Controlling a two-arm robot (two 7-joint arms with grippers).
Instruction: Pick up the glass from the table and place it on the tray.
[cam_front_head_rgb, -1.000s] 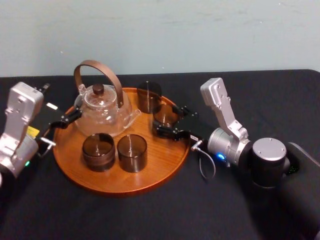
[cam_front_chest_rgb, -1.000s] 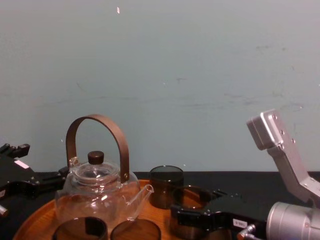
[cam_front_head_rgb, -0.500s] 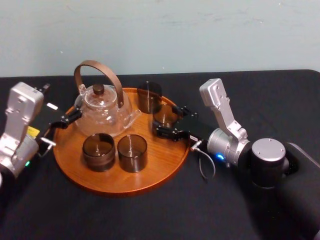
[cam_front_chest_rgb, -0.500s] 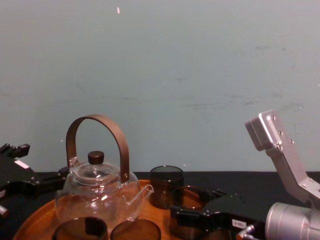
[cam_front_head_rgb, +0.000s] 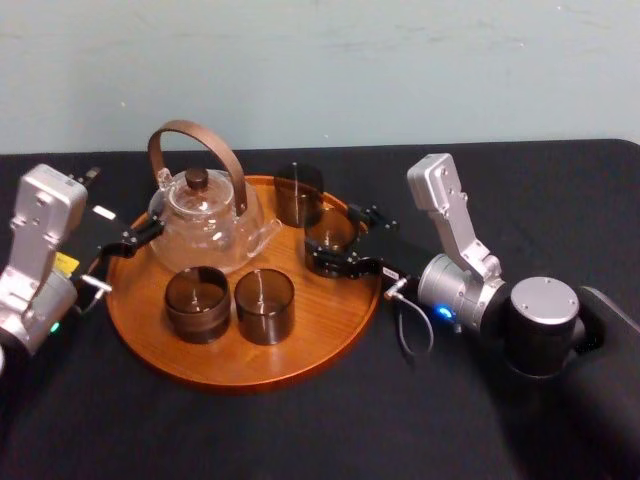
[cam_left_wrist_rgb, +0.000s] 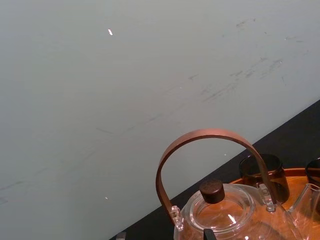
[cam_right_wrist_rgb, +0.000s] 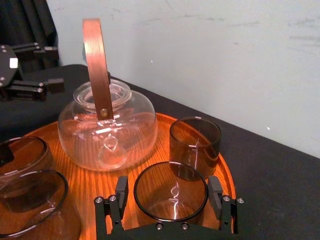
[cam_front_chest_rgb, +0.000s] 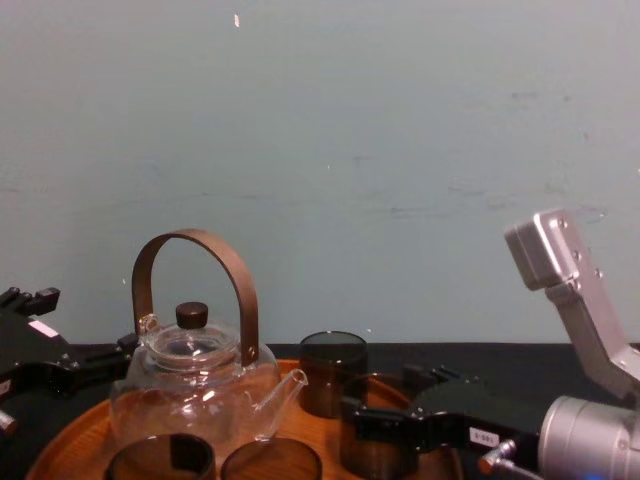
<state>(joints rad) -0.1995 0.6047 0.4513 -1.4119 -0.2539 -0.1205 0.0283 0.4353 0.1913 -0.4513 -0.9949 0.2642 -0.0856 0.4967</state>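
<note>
One glass (cam_right_wrist_rgb: 170, 190) is set on the tray (cam_front_head_rgb: 330, 330), straddled by the released right pincer (cam_right_wrist_rgb: 168, 184).
On a crooked withdrawal it could be snagged and knocked into the neighbouring glass (cam_right_wrist_rgb: 195, 145); the left pincer (cam_front_head_rgb: 130, 238) is parked by the teapot (cam_front_head_rgb: 205, 215).

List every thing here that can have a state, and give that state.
tray: flat on the table.
teapot: upright on the tray, lid on.
right gripper: open, straddling the right-side glass.
right-side glass: upright on the tray.
rear glass: upright on the tray.
front left glass: upright on the tray.
front right glass: upright on the tray.
left gripper: open, empty, beside the teapot.
</note>
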